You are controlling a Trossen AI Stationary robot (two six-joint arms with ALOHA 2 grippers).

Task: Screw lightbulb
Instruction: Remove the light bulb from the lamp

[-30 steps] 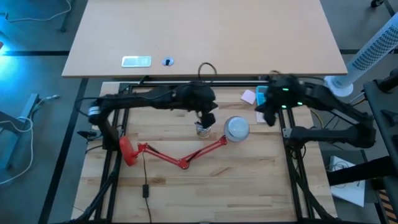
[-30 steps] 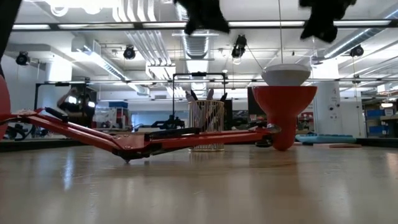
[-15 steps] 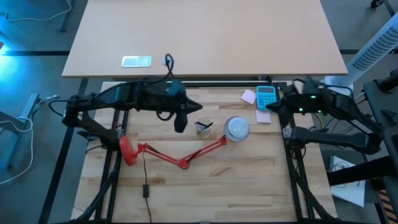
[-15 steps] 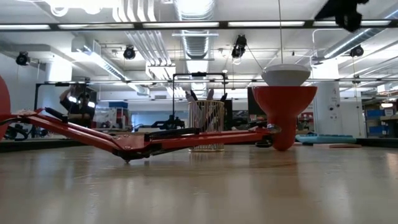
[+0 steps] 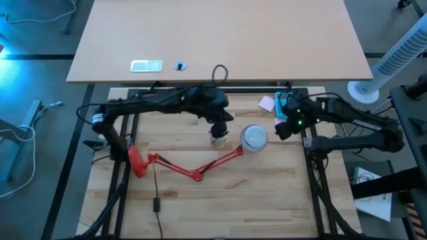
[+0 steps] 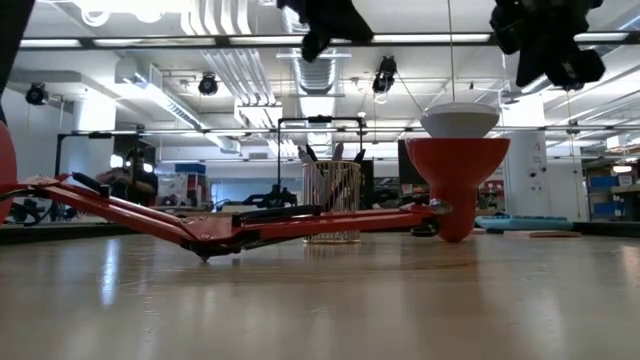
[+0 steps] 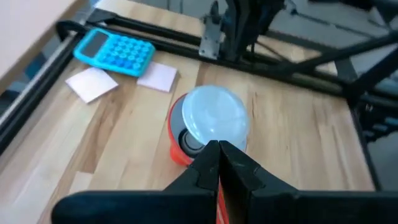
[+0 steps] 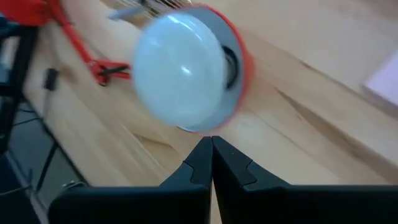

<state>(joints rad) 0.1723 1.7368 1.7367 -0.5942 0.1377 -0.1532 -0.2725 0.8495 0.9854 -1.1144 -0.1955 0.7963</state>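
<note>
At centre frame the lightbulb (image 5: 254, 137) sits in the upturned shade of a red desk lamp (image 5: 193, 168) lying across the wooden counter (image 5: 267, 193). The left hand (image 5: 219, 132) hangs just left of it, over a small cup. The right hand (image 5: 283, 129) hovers to its right, near a blue calculator (image 5: 283, 101).

Robotics lab, open-plan floor

Exposed ceiling ducts (image 6: 318, 70) and strip lights (image 6: 430, 38) ran over distant workbenches; a wooden table (image 5: 220, 193) sat in a black metal frame (image 5: 319, 193).
</note>
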